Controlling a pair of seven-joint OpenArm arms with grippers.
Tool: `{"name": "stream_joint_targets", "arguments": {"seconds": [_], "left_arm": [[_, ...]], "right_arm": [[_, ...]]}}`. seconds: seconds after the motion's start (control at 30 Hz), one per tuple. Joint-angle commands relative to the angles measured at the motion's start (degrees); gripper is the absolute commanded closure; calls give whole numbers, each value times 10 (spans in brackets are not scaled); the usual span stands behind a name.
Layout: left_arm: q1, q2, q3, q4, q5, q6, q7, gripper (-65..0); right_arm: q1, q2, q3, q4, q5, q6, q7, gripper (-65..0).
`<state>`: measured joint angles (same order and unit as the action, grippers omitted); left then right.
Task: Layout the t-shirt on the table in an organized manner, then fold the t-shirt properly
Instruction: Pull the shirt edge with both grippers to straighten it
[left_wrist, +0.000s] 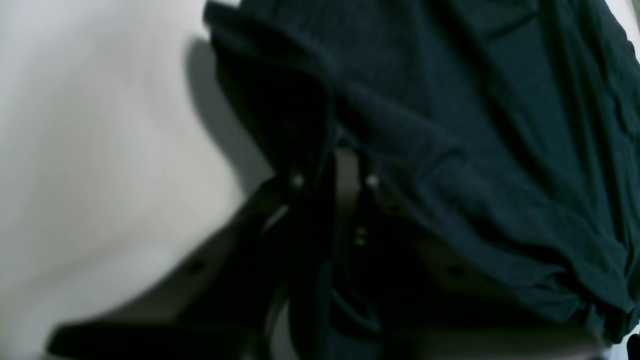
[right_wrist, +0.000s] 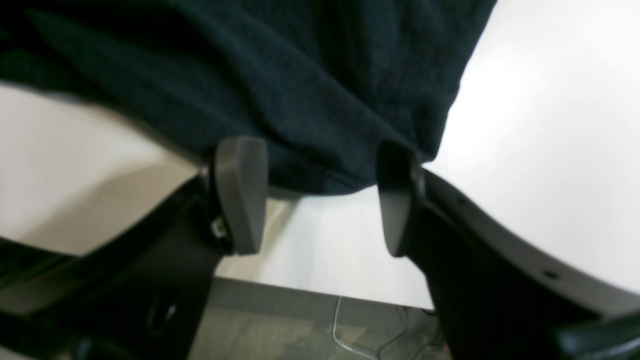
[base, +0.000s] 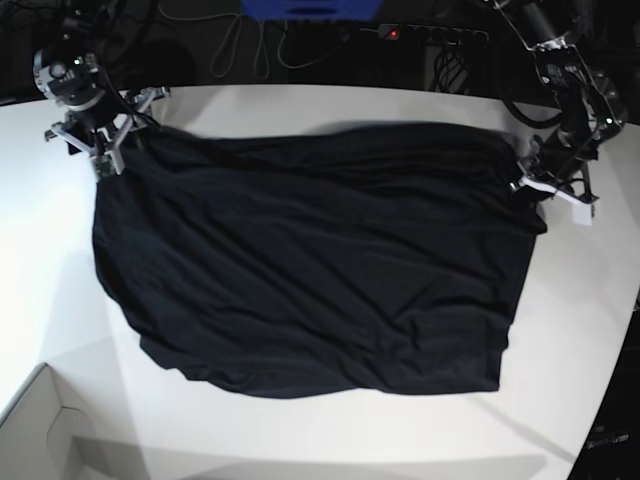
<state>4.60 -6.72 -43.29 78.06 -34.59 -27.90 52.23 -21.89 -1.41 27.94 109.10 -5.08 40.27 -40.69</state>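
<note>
On the table (base: 330, 440), across most of its middle: one t-shirt (base: 310, 270), black, plain, spread wide but not flat. We note ripples across the body and a rumpled lower hem; the far edge runs between the two arms.

Material: soft, limp knit. We judge it light and wholly without stiffness; it drapes over whatever lifts it and sags between two holds. On the glossy top it should slide easily when dragged, though loose folds may bunch rather than travel. Not fragile; the risk is a single layer slipping out of a shallow pinch, or two layers coming up together.

Left gripper (left_wrist: 334, 172): at the far edge of the cloth on the base view's right. In the left wrist view the fingers stand close together with dark fabric gathered over and around them; we read this as clenched on the t-shirt's edge.

Right gripper (right_wrist: 320, 200): at the opposite far corner, on the base view's left. Its pads (right_wrist: 240, 195) stand well apart, with the cloth's edge below and beyond them; spread wide, gripping nothing.

Recommended holds: the two far corners or shoulder seams, where doubled hem gives the pads something thicker to bite. We would take each well inside the edge.
</note>
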Motion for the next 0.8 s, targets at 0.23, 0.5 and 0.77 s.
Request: {"name": "stream_joint_targets", "arguments": {"seconds": [0.23, 0.5, 0.77], "left_arm": [[-3, -19, -3, 31, -12, -5, -2, -3], [-5, -25, -3, 29, -12, -5, -3, -3], [-6, -26, -3, 29, -12, -5, -5, -3]], "right_arm": [[-9, 4, -33, 9, 6, -3, 9, -355], [6, 2, -43, -7, 5, -3, 10, -355], [12, 2, -43, -32, 6, -3, 10, -352]]}}
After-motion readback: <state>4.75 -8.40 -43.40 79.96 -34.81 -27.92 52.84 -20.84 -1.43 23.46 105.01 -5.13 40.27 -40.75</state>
